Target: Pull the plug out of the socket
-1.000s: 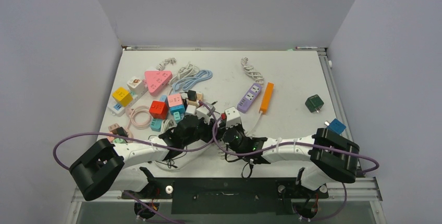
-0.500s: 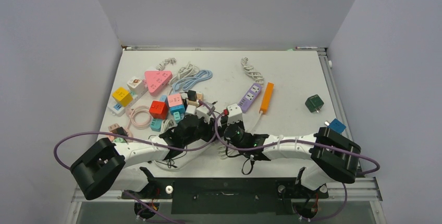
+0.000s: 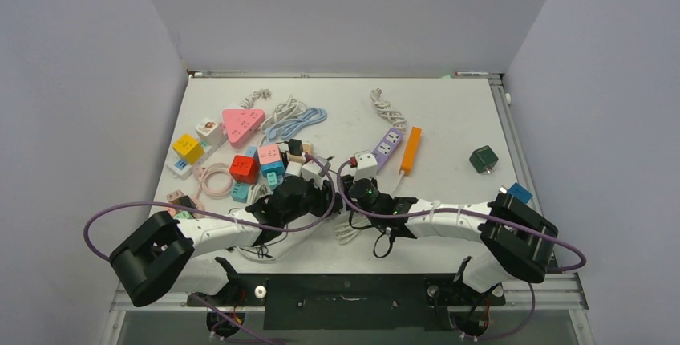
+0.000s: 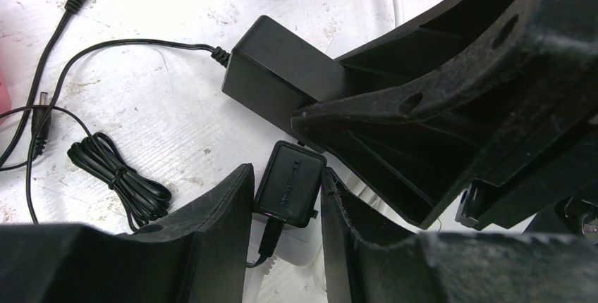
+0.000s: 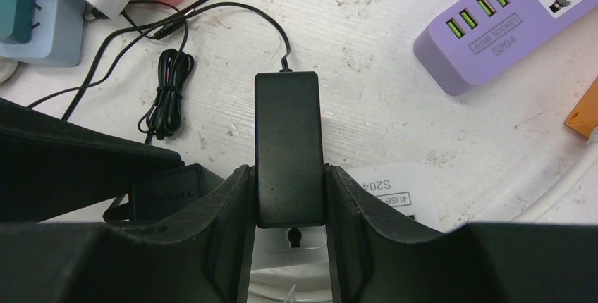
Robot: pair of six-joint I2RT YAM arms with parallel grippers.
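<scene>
plug [image 5: 288, 141], boxy matte black, in right claw [image 5: 288, 180]; rounded adapter [image 4: 290, 189] in left claw [image 4: 285, 175]

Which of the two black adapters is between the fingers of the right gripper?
The longer black adapter, with a thin cable at its far end. The shorter black adapter sits between the fingers of the left gripper.

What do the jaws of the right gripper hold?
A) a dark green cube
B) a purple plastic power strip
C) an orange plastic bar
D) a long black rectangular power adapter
D: in the right wrist view the right gripper has its jaws pressed on both sides of the long black rectangular power adapter; the purple plastic power strip lies apart, untouched.
</scene>
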